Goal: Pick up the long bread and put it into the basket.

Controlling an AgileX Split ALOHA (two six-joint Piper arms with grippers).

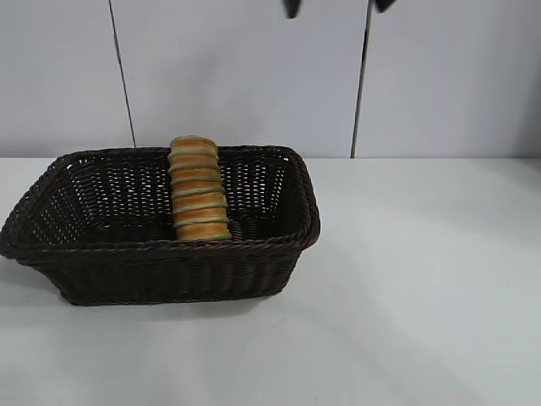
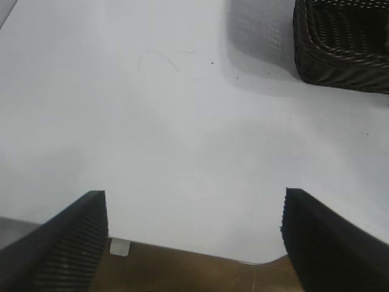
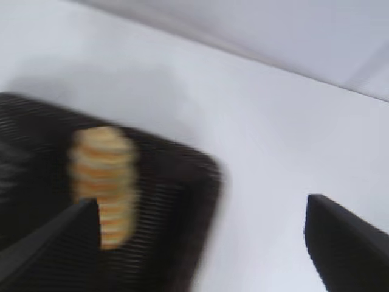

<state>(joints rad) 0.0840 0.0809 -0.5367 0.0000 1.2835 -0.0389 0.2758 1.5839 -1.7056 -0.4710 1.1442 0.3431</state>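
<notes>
Bread [image 1: 199, 189]: one long ridged loaf, golden-tan with orange and cream stripes. It lies inside the basket [image 1: 169, 275], propped on a slope: its upper end leans on the far wall and rises just above the rim, its lower end sits down near the front wall. It runs front to back, roughly across the middle of the basket's length. Nothing touches it. In the right wrist view the bread [image 3: 103, 182] appears blurred, resting against the dark weave.

Basket: dark brown wicker, rectangular, sloping sides, braided rim. It stands on the table [image 1: 423, 288] toward the exterior view's left, its long side facing the camera. One corner of the basket [image 2: 343, 48] shows in the left wrist view; the basket [image 3: 176, 231] also fills the near part of the right wrist view.

Table: white, with a pale panelled wall [image 1: 245, 76] behind it.

Right gripper [image 1: 336, 7]: released, jaws wide apart and empty. Only two dark fingertips show at the top edge of the exterior view, high above the table and to the right of the basket. In its own view the right gripper [image 3: 203, 240] holds nothing between its fingers.

Left gripper [image 2: 193, 240]: released, jaws wide apart, empty, over bare table near the table's edge, well apart from the basket.
</notes>
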